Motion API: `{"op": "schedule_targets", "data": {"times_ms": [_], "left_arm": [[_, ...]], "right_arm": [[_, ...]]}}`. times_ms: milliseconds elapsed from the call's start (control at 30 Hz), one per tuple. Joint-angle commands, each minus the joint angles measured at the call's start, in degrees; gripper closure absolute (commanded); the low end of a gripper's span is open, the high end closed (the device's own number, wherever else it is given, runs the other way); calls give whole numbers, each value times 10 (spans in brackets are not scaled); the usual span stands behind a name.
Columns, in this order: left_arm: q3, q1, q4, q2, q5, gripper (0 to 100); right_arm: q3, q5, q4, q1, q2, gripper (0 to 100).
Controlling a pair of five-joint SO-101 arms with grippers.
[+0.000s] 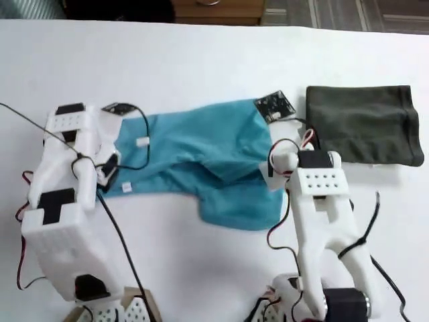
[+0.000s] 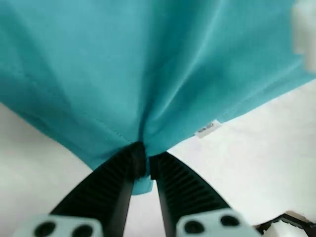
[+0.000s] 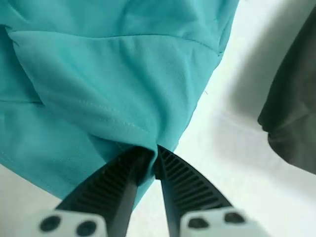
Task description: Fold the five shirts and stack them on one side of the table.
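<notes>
Nearest to us, the left gripper (image 2: 143, 159) is closed on the hem of the blue shirt (image 1: 201, 154), and the cloth bunches into folds between its jaws. The right gripper (image 3: 151, 154) is also clamped on this shirt, at the opposite edge. Between them the shirt lies crumpled on the white table (image 1: 201, 54), partly doubled over itself. We judge it light, thin and very soft. It will sag and wrinkle wherever it is not supported, and may slip from a shallow pinch. A stitched hem or corner seems the better hold. Farther off, near its right edge but not touching, a dark shirt (image 1: 362, 124) lies already folded.
</notes>
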Motion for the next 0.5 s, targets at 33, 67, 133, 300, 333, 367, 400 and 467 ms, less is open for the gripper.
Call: {"op": "schedule_targets", "data": {"times_ms": [33, 67, 133, 300, 333, 367, 400, 467], "left_arm": [[-66, -24, 46, -39, -3, 975], [-80, -32, 56, -39, -4, 975], [-106, -47, 75, -39, -5, 975], [-105, -67, 91, -34, -25, 975], [-95, -67, 91, -33, -32, 975], [-83, -64, 83, -33, -34, 975], [-71, -63, 71, -33, -34, 975], [-47, -63, 38, -33, -34, 975]], "right_arm": [[-34, 5, 15, 5, -55, 978], [-38, 5, 23, 5, -61, 978], [-41, 5, 41, 5, -74, 978], [-40, 6, 84, 5, -88, 978], [-39, 6, 92, 5, -88, 978], [-36, 6, 95, 5, -88, 978], [-31, 6, 95, 5, -89, 978], [-17, 6, 89, 5, -87, 978]]}}
